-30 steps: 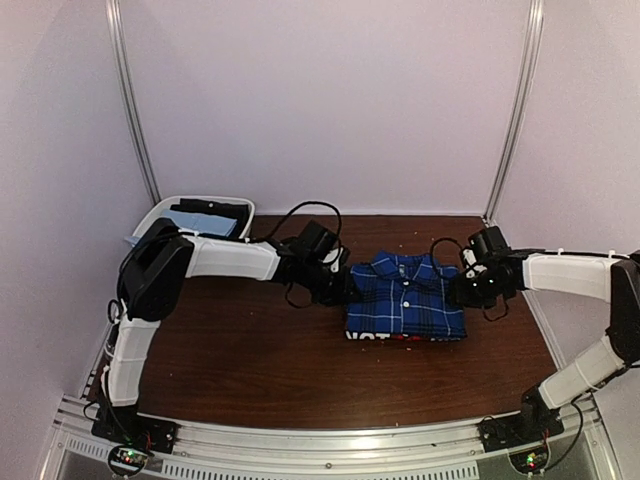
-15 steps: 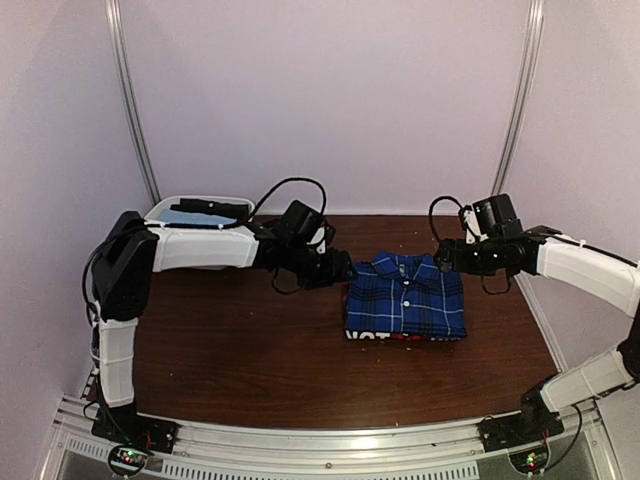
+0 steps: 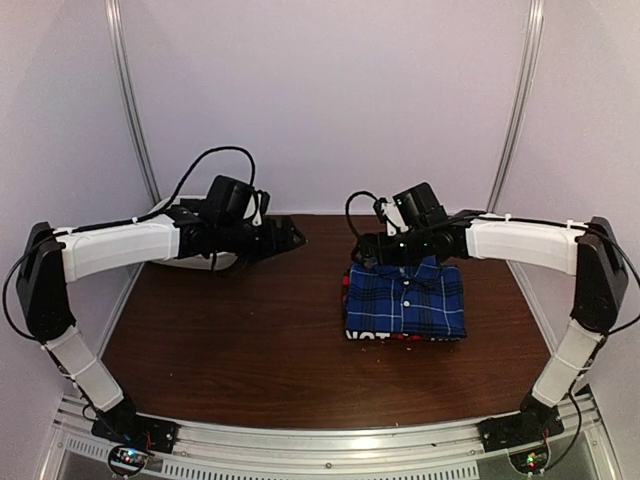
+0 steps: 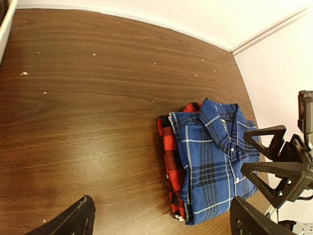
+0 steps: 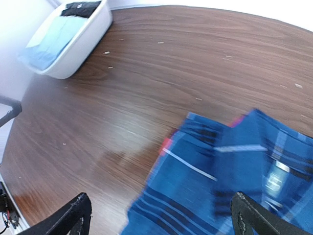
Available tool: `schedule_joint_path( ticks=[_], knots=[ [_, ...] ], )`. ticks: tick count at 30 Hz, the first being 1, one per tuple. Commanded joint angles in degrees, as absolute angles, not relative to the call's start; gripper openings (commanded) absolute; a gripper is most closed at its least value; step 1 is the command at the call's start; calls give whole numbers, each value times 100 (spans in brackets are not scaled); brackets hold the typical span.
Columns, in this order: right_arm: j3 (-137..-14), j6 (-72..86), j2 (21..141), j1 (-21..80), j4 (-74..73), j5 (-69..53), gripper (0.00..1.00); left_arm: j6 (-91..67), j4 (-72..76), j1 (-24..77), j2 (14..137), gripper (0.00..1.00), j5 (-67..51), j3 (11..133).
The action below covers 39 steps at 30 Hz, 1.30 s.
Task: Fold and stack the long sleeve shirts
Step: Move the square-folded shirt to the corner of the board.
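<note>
The dark blue plaid shirt [image 3: 408,300] lies folded and buttoned on top of the folded red-and-black check shirt [image 3: 386,337], whose edge shows along the stack's front and left side. In the left wrist view the blue shirt [image 4: 215,156] covers all but a strip of the red shirt [image 4: 171,156]. My left gripper [image 3: 290,238] hangs open above the table, well left of the stack, with nothing in it [image 4: 164,221]. Open too, my right gripper [image 3: 364,253] hovers over the stack's far left corner, and the blurred blue shirt [image 5: 234,181] lies below its empty fingers [image 5: 161,220].
A white bin [image 5: 78,41] stands at the table's far left corner, holding a plain light blue cloth [image 5: 51,41] and a black garment [image 5: 80,7]. Bare brown tabletop [image 3: 240,330] lies between bin and stack. Metal posts and pale walls close in the back and sides.
Both grippers opened and lifted off the stack's sides. The left arm swung back left toward the bin. The right arm rose and moved left over the collar end. The stack stayed put.
</note>
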<state>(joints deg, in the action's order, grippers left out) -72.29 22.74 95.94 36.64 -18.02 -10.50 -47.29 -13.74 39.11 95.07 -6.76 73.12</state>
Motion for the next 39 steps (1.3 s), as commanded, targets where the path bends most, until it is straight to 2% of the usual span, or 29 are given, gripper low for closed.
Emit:
schedule_joint_path(
  ticks=[1,15,22,32,39],
  knots=[
    [-8091,2413,10409,4010,-1514,-1579,100,-4561,-1295,3647,8905,98,-453,6878],
    [-9788,2747,12326,4308,-1608,-1965,100,-4372,-1441,3307,8345,98,-541,6408],
    [-10182,2838,12906,4312,-1784,-1600,100,-4336,-1427,3253,8410,98,-627,6398],
    [-9824,3044,13066,4186,-1694,-1111,100,-4375,-1394,3252,8515,98,-693,6379],
    [-8816,3308,12591,3950,-1249,-1004,100,-4398,-1378,3252,8569,98,-756,6390]
  ],
)
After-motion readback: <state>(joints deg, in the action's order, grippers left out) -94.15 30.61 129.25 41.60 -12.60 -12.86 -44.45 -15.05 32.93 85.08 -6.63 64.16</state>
